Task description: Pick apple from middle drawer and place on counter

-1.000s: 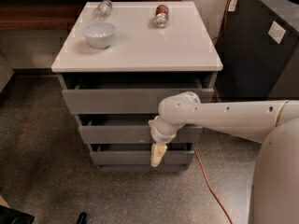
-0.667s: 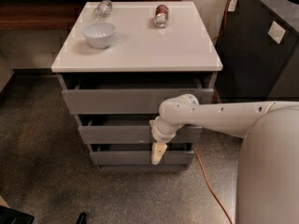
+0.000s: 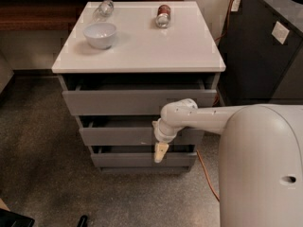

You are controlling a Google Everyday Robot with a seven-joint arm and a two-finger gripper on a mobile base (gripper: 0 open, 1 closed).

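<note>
Light: fairly even, coming from overhead; counter (image 3: pixel 142 46) is the brightest bit, with a soft sheen
Shadows: dark gaps above the drawers (image 3: pixel 118 102), faint one beside the white bowl (image 3: pixel 100 34)
Gripper: gripper (image 3: pixel 161 152) hangs low before the drawer fronts, evenly lit

We're seeing a glossy, smooth counter (image 3: pixel 142 46), a flat matt grey front on the middle drawer (image 3: pixel 118 136), dark wood on the ledge (image 3: pixel 38 13) and a rough speckled floor (image 3: pixel 42 183); the gripper (image 3: pixel 161 152), down in front of the lower drawer fronts, looks like matt cream plastic under the arm (image 3: pixel 213 119) with its smooth white shell
</note>
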